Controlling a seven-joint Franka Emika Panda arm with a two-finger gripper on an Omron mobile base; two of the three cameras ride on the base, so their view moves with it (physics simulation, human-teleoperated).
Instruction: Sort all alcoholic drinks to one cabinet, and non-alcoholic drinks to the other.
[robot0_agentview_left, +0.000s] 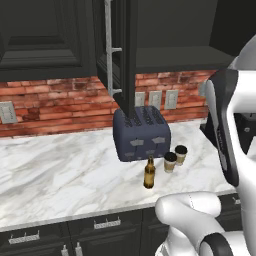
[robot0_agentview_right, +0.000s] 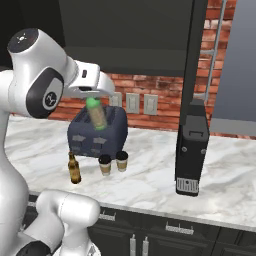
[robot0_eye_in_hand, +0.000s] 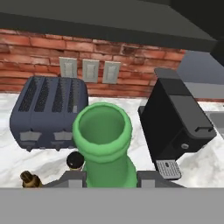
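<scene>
Jaws clenched on slim green glass bottle (robot0_agentview_right: 97, 114), lifted above dark blue toaster (robot0_agentview_right: 98, 133). Best kept upright, raised clear of open black cabinet door (robot0_agentview_left: 123, 55), then shelved gently.

Above me: open cabinet door (robot0_agentview_left: 121, 55) hangs over the toaster (robot0_agentview_right: 98, 132).
My right: coffee machine (robot0_agentview_right: 192, 150) blocks.
Between them: bare counter (robot0_agentview_right: 150, 175).

Counter (robot0_agentview_left: 60, 170) layout below the cabinets

Toaster (robot0_agentview_left: 142, 134) stands at the wall; two cups (robot0_agentview_left: 175, 156) and one bottle (robot0_agentview_left: 149, 173) before it; coffee machine (robot0_agentview_right: 192, 150) well to its right.
</scene>
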